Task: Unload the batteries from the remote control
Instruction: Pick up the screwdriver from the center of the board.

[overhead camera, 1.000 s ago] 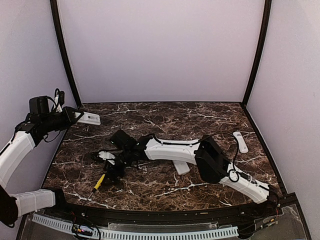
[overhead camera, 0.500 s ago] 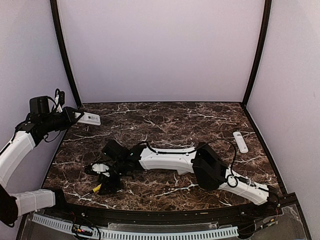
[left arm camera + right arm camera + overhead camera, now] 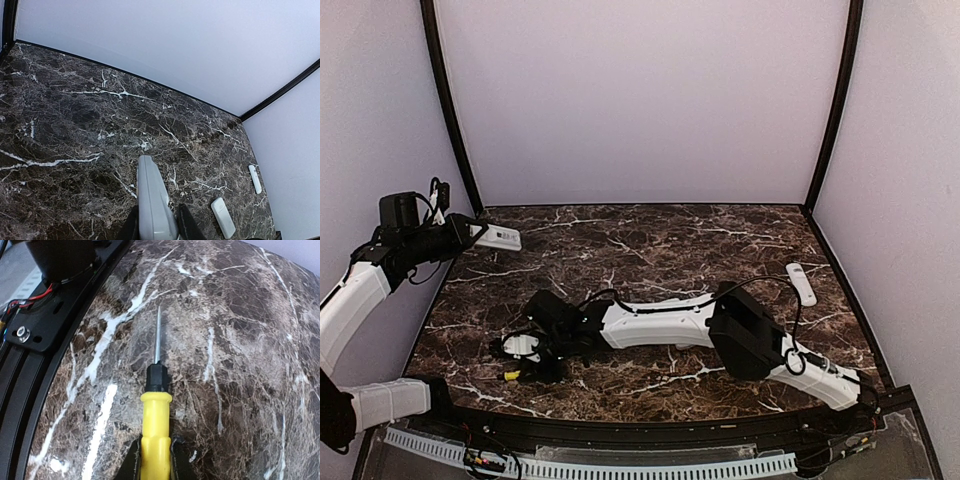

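Observation:
My left gripper (image 3: 470, 235) is raised at the far left and is shut on the remote control (image 3: 498, 238), a pale grey-white slab sticking out past the fingers (image 3: 186, 225). In the left wrist view the remote control (image 3: 151, 197) runs up from between the jaws, above the table. My right gripper (image 3: 527, 366) is low at the near left of the table, shut on the yellow handle of a screwdriver (image 3: 156, 432). The screwdriver's thin metal shaft lies on the marble and points along the table's near edge. Only its yellow end (image 3: 510, 375) shows from above. No batteries are in view.
A second white remote (image 3: 801, 284) lies at the right of the dark marble table (image 3: 650, 240). A smaller white rectangular piece (image 3: 222, 217) lies near mid-table beside my right arm. The black mounting rail (image 3: 45, 315) runs along the near edge, close to the screwdriver tip.
My right arm has swung down toward the near left, and its jaws have gone from wide open to shut on the screwdriver handle. The left arm and its remote have not moved.

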`<action>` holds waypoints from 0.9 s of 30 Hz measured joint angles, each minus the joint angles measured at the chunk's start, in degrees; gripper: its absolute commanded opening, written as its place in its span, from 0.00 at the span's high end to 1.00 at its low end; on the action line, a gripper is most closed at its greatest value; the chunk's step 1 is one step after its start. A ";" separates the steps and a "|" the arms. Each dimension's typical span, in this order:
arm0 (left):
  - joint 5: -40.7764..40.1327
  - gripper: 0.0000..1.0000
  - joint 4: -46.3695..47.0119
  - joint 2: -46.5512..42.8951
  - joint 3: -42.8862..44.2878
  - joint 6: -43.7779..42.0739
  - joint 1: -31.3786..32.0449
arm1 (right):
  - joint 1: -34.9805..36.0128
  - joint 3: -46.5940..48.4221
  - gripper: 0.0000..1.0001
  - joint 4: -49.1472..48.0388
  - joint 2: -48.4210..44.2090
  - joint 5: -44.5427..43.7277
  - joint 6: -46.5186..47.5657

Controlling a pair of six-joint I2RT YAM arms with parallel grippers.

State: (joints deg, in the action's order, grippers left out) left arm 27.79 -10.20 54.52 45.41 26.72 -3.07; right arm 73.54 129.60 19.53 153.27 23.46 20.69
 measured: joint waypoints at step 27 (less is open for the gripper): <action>17.16 1.00 5.68 12.02 5.09 -6.51 15.61 | -19.89 -61.37 1.00 -10.10 -57.70 9.55 -42.93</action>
State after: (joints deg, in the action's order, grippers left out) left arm 44.95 -4.51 66.54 50.50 20.21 12.53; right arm 53.65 68.23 9.43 95.57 33.01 -22.24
